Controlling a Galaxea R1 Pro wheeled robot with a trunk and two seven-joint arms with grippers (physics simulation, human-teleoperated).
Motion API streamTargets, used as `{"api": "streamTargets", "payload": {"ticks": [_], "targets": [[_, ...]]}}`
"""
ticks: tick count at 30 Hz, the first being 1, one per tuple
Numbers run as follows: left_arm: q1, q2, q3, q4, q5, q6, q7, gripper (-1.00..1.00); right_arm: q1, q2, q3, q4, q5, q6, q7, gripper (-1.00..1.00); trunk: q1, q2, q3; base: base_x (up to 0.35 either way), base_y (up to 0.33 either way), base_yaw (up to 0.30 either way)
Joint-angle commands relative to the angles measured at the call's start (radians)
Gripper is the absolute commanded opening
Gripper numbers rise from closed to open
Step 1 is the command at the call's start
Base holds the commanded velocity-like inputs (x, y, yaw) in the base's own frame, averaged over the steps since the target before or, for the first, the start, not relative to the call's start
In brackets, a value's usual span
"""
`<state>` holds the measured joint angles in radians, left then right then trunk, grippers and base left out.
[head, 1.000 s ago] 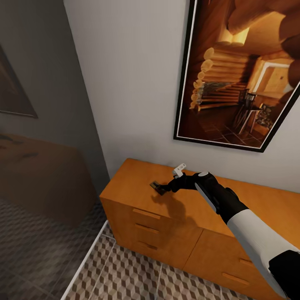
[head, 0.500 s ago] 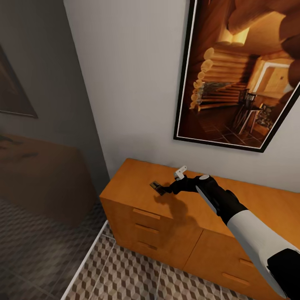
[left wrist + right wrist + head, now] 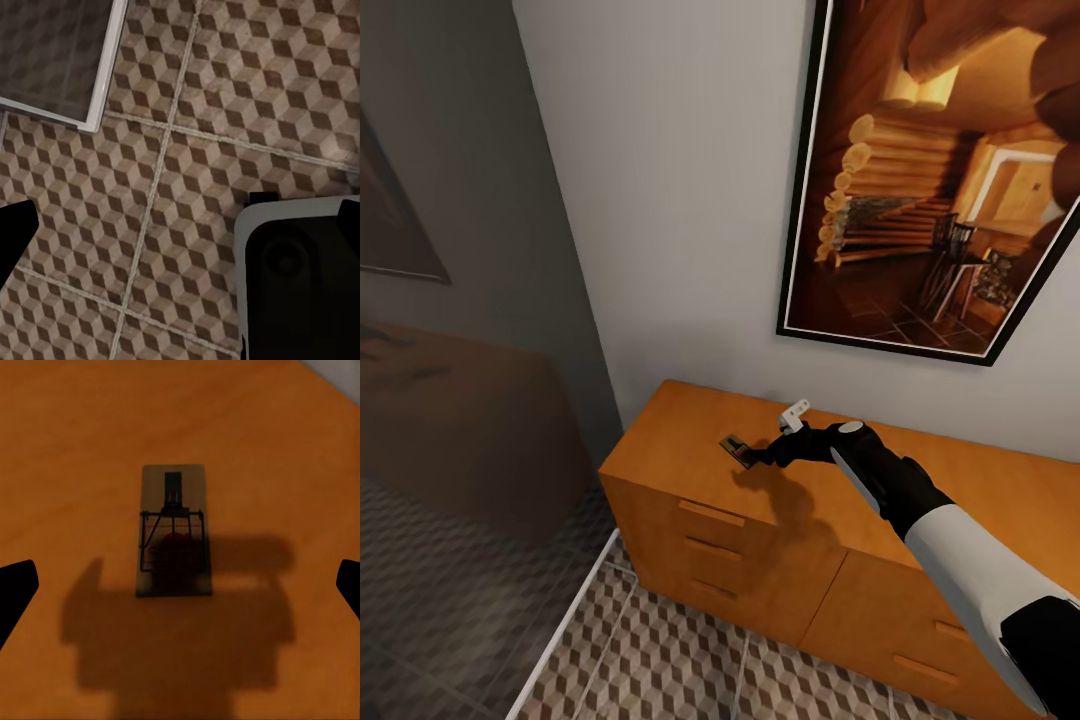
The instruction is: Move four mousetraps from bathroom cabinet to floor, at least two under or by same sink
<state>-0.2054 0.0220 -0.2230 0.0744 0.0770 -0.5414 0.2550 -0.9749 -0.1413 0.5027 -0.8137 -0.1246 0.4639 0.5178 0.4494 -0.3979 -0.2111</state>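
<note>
Beyond your right gripper (image 3: 752, 458), a plain pale wall (image 3: 680, 200) rises behind the orange-brown cabinet (image 3: 690, 480), which has a flat top and drawer fronts; above the gripper on that wall hangs a large black-framed picture (image 3: 940, 180) of a warm-lit log interior; well to the gripper's left, a darker grey wall (image 3: 460, 150) and a dim brown furniture piece (image 3: 450, 420) sit in shade; below the gripper lies the bathroom floor (image 3: 680, 650) of cube-patterned tiles with pale grout, edged by a white strip (image 3: 565, 625).
</note>
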Motion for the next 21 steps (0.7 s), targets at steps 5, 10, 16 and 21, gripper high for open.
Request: {"api": "streamTargets", "payload": {"ticks": [5, 10, 16, 21], "targets": [[-0.002, -0.001, -0.009, 0.004, 0.008, -0.006, 0.001, 1.0, -0.002, -0.001, 0.003, -0.001, -0.011, 0.007, -0.001, 1.0, 0.001, -0.002, -0.005, 0.0, 0.0, 0.0], [-0.002, -0.001, -0.009, 0.004, 0.008, -0.006, 0.001, 1.0, -0.002, -0.001, 0.003, -0.001, -0.011, 0.007, 0.019, 1.0, 0.001, -0.002, -0.011, 0.0, 0.0, 0.0], [-0.002, -0.001, -0.009, 0.004, 0.008, -0.006, 0.001, 1.0, -0.001, -0.001, 0.003, -0.001, -0.01, 0.006, 0.026, 1.0, 0.001, -0.002, -0.016, 0.0, 0.0, 0.0], [-0.002, -0.001, -0.009, 0.004, 0.008, -0.006, 0.001, 1.0, -0.001, -0.001, 0.002, -0.001, -0.01, 0.006, 0.028, 1.0, 0.001, -0.002, -0.018, 0.0, 0.0, 0.0]]}}
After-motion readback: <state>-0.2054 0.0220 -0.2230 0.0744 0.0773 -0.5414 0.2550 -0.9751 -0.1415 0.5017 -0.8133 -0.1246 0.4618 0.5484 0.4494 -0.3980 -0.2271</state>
